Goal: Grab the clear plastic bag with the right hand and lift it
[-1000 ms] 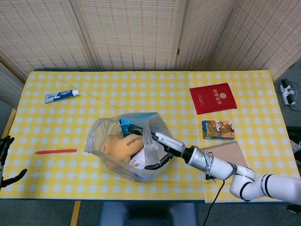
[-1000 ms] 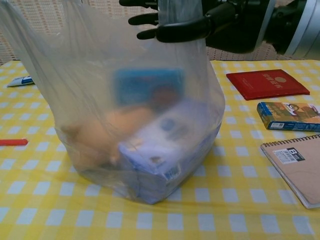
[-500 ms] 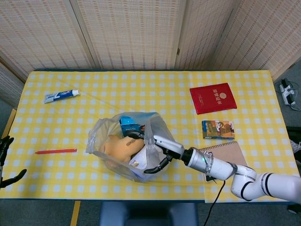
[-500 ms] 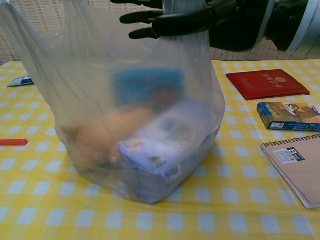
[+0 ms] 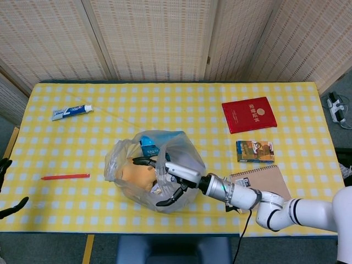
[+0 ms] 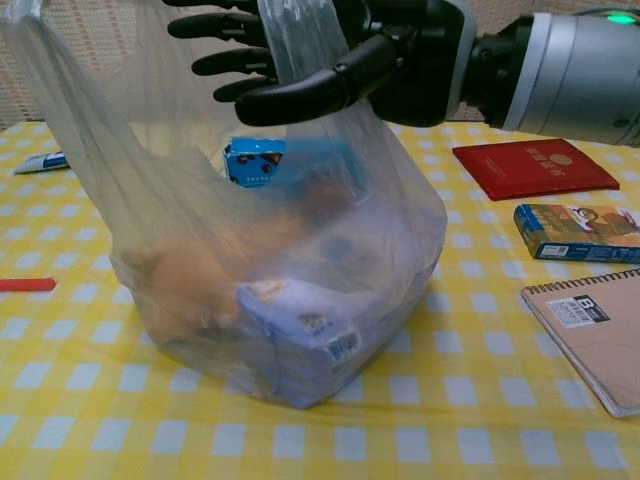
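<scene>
The clear plastic bag (image 5: 144, 159) (image 6: 190, 240) stands on the yellow checked table near its front edge, holding a blue box, a tan soft item and a white and purple pack. My right hand (image 5: 166, 180) (image 6: 330, 60) is at the bag's open top. Its fingers (image 6: 215, 62) reach over the mouth, spread apart, and the thumb lies outside the front wall. A strip of the rim runs up between thumb and fingers, with no clear pinch. My left hand (image 5: 12, 208) hangs off the table's left edge, holding nothing.
A toothpaste tube (image 5: 72, 111) lies at the back left and a red pen (image 5: 65, 176) at the left. To the right are a red booklet (image 5: 248, 114), a small printed box (image 5: 255, 150) and a brown notebook (image 5: 264, 181) partly under my right forearm.
My right hand has moved left across the bag's mouth, pushing the rim and bunching the bag leftward. The blue box now shows above the rim. The left hand has stayed put.
</scene>
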Action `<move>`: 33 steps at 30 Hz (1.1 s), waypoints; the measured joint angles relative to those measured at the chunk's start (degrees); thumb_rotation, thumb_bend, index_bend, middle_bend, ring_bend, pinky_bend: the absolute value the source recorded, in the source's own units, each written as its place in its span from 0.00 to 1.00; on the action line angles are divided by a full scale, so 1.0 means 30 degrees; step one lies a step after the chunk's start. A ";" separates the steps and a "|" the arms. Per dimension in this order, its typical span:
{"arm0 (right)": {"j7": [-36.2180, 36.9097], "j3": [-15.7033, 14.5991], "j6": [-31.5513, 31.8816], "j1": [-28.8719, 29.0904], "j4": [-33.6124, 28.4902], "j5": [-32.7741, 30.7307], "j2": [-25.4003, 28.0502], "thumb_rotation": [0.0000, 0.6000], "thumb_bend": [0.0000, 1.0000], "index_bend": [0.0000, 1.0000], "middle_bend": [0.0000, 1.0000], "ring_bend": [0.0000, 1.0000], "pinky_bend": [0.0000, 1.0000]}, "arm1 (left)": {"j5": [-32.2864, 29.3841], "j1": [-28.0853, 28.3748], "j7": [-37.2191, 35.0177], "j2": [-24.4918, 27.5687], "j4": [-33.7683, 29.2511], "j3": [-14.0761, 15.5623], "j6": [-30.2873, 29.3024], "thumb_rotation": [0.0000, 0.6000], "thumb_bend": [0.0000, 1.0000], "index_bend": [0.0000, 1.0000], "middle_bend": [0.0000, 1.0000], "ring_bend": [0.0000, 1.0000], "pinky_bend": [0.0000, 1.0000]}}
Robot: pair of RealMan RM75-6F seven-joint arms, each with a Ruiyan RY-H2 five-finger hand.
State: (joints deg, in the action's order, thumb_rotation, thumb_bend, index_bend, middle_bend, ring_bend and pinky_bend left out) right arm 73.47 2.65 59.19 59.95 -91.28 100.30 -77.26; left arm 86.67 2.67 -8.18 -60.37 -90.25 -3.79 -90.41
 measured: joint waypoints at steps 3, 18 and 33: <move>-0.0689 0.0233 -0.0675 0.0335 0.0042 -0.0498 -0.0439 1.00 0.24 0.00 0.00 0.00 0.00 | 0.0037 -0.0006 -0.0163 0.0044 0.0029 0.0004 -0.0004 1.00 0.22 0.01 0.10 0.09 0.07; -0.3774 0.1401 -0.2682 0.1507 0.0405 -0.2432 -0.2034 1.00 0.23 0.00 0.00 0.00 0.00 | 0.0245 -0.0146 -0.0869 0.0265 0.0105 0.0047 -0.0225 1.00 0.22 0.00 0.10 0.09 0.07; -0.4390 0.2283 -0.3093 0.2102 0.1178 -0.3213 -0.3325 1.00 0.23 0.00 0.00 0.00 0.00 | 0.0363 -0.0424 -0.1583 0.0510 0.0172 0.0063 -0.0679 1.00 0.22 0.00 0.10 0.09 0.07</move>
State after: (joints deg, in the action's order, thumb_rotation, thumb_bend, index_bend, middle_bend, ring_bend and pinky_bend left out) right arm 60.30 9.50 49.91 66.26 -87.74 90.66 -87.24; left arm 87.76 1.39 -12.93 -58.84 -89.73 -3.60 -92.44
